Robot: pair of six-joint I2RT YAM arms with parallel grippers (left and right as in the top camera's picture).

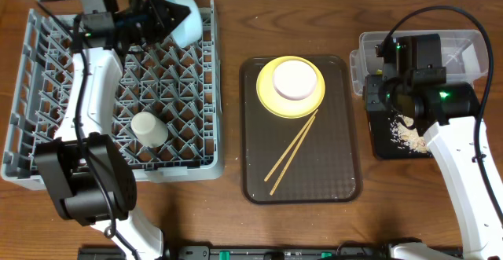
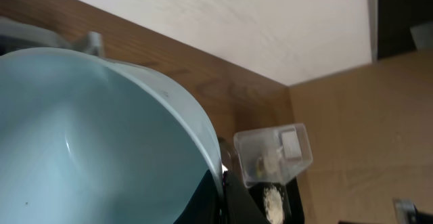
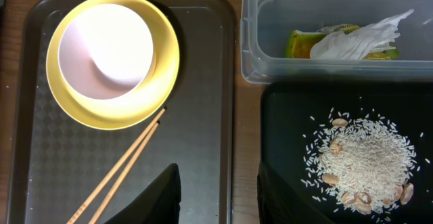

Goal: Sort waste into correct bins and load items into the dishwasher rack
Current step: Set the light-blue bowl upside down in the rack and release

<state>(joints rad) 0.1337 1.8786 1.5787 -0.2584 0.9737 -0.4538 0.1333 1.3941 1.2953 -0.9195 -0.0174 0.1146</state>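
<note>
Seen from overhead, the left hand is clamped on the light-blue bowl at the far rim of the dishwasher rack. The right wrist view best shows the wrapper and packet in the clear tub, with rice on the black tray. There the chopsticks slant from near-left up to the yellow plate. The right hand hangs part-open, holding nothing.

The left arm stretches from 7 o'clock to 11 o'clock on the table; the left hand points toward 3 o'clock, pinched shut on the light-blue bowl. The right arm extends from 5 o'clock to 2 o'clock; the right hand faces down, fingers parted.
</note>
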